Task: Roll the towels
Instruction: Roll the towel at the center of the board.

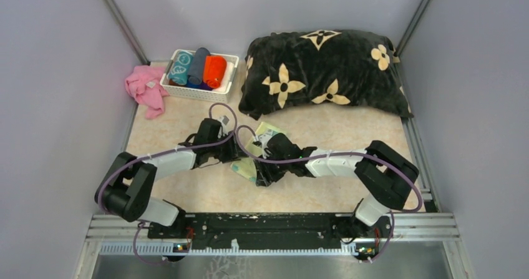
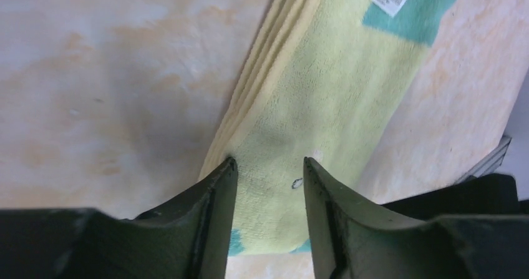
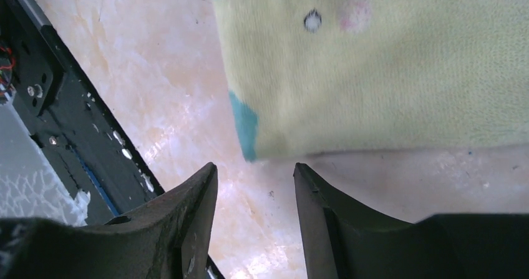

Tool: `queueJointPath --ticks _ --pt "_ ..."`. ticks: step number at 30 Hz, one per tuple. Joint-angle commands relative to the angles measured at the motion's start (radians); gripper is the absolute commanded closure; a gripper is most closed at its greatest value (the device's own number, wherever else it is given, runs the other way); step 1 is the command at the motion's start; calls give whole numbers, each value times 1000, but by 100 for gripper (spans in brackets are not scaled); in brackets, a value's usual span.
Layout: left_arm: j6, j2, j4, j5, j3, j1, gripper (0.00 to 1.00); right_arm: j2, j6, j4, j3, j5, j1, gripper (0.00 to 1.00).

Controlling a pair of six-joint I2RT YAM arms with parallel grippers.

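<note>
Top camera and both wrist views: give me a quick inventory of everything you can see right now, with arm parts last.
yellow towel: one, pale yellow with teal patches, folded flat on the table between the grippers
teal towel: one, rolled, in the basket
grey-blue towel: one, rolled, in the basket
orange-red towel: one, rolled, in the basket
basket: one, white, back left
pink cloth: one, crumpled, left of the basket
cushion: one, black with cream flowers, back right
table: one, beige marbled
left gripper: open, over the yellow towel
right gripper: open, over bare table by the towel's corner
</note>
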Motion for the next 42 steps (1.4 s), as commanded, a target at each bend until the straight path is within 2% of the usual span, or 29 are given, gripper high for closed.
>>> queueJointPath --ticks 1,9,14,22,30,34,36,39,42 --pt "85 -26 -61 -58 31 58 46 27 -100 -65 101 87 61 51" --pt "9 -248 -135 -65 -23 68 33 34 -148 -171 200 311 164 52" --pt "-53 -361 -165 -59 -99 147 30 70 -182 -205 306 387 230 52" --pt "-100 -409 -230 -30 -149 244 28 252 -239 -225 410 465 276 54" --pt "-131 -406 -254 -26 -162 254 27 324 -234 -272 406 546 304 57" --pt "-136 -394 -275 3 -161 254 28 345 -222 -282 397 573 305 67" --pt "-140 -390 -280 11 -167 254 28 334 -224 -272 397 552 298 81" --pt "-157 -402 -280 29 -181 253 27 275 -197 -197 363 392 255 97" --pt "-175 -433 -295 36 -188 253 28 208 -121 -71 304 158 179 100"
